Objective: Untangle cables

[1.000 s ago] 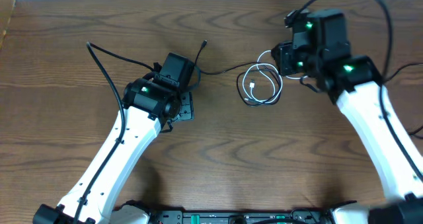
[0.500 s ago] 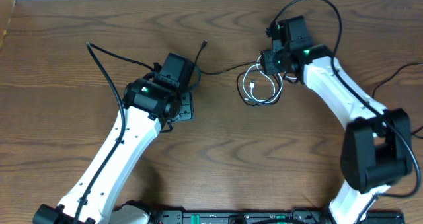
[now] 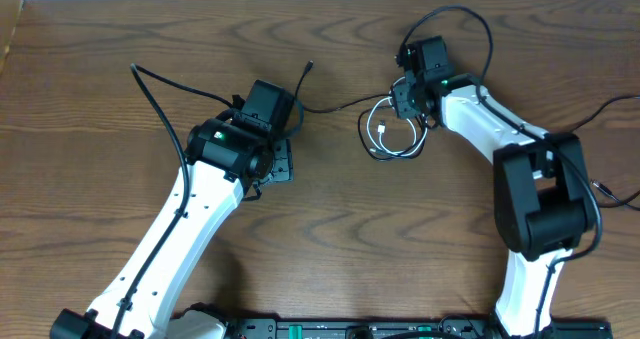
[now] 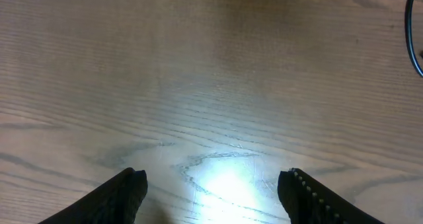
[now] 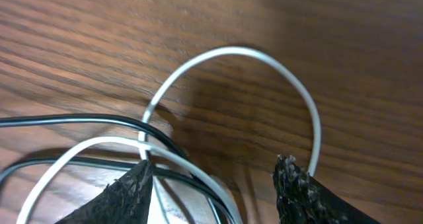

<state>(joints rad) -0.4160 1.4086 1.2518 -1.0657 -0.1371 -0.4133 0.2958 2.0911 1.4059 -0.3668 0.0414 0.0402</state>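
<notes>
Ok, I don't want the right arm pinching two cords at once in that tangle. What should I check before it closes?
1. Right jaws open: ok, they stand apart in the right wrist view.
2. White cable within reach: ok, its loop arcs just ahead of them.
3. White cable alone in the gap: not ok, a black cable crosses it there.
4. Left jaws free to help: ok, open over bare table.
5. Right jaws low enough to pinch: cannot tell.
</notes>
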